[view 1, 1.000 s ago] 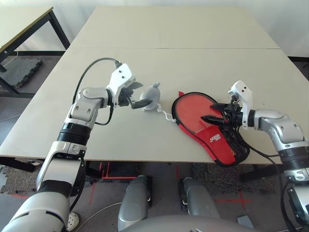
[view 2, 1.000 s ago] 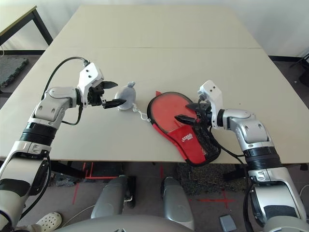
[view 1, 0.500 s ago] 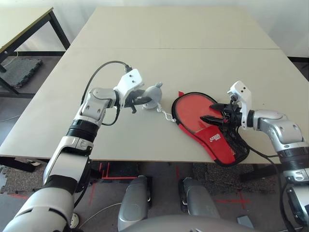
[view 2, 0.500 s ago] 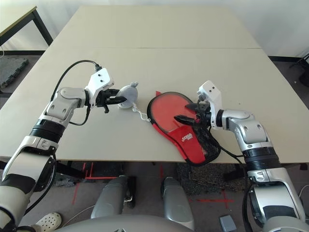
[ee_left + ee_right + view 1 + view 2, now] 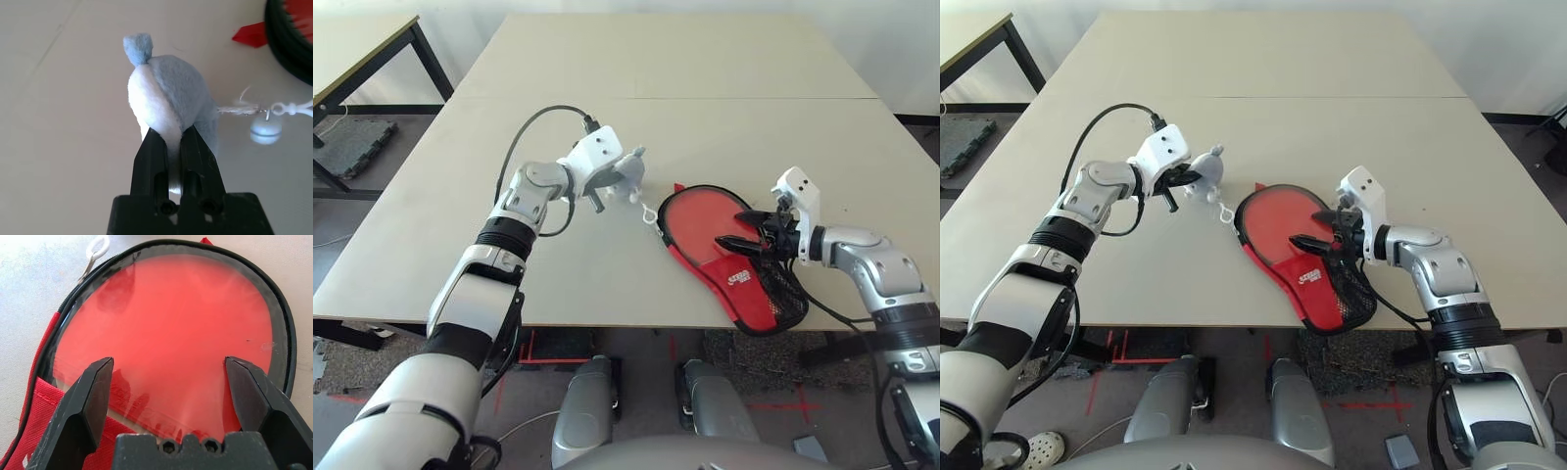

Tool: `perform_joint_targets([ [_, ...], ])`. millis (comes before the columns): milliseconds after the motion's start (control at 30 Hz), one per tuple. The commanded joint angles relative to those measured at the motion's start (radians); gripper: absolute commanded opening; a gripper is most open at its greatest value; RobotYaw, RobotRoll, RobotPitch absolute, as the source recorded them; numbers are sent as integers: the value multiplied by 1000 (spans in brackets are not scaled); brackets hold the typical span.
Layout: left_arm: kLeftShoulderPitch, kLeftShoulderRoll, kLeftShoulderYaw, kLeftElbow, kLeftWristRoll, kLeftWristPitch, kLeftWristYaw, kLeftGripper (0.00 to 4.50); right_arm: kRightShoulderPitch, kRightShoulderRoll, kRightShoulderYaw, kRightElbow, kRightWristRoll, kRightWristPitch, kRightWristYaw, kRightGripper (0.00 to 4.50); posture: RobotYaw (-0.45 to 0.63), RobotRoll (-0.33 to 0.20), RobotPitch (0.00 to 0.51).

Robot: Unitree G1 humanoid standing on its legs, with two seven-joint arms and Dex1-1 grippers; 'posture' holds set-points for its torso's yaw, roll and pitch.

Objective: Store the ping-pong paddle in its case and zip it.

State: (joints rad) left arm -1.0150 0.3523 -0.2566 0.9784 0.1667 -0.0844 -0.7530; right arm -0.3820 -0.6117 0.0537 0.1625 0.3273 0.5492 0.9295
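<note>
Left pincer (image 5: 178, 161): black tapered fingers pinching the soft grey-white plush ball (image 5: 181, 90). Right pincer (image 5: 168, 401): angular fingers spread over the case (image 5: 754, 286), red fabric with black mesh and clear window, the round red paddle (image 5: 171, 333) inside, on the smooth surface (image 5: 558, 284).

The 1 red fabric paddle-shaped case with black rim (image 5: 740, 279) lies near the table's (image 5: 578, 274) edge, below the white-and-black right gripper (image 5: 747, 230).

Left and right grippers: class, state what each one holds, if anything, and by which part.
The left gripper holds the grey-white plush ball by a pinched fold of its fabric. The right gripper, open, holds nothing.
</note>
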Motion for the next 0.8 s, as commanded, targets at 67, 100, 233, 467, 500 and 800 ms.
perform_joint_targets([
  [67, -43, -15, -12, 89, 47, -57, 41, 4, 43, 6, 37, 13, -28, 21, -4, 4500, 41, 0, 101],
  [100, -52, -18, -14, 106, 55, -67, 47, 4, 46, 6, 41, 11, -30, 20, -5, 4500, 40, 0, 101],
  [233, -92, -41, -24, 166, 89, -101, 73, 4, 55, 9, 47, 7, -33, 18, -4, 4500, 35, 0, 99],
  [467, -157, -121, -32, 255, 130, -134, 169, 4, 73, 12, 39, 2, -33, 21, -9, 4500, 23, 0, 101],
  [500, -163, -132, -33, 265, 135, -137, 177, 4, 77, 11, 37, -2, -32, 23, -11, 4500, 21, 0, 101],
  [800, -221, -173, -56, 328, 200, -143, 279, 4, 112, 19, 26, -32, -25, 36, -27, 4500, 0, 0, 108],
])
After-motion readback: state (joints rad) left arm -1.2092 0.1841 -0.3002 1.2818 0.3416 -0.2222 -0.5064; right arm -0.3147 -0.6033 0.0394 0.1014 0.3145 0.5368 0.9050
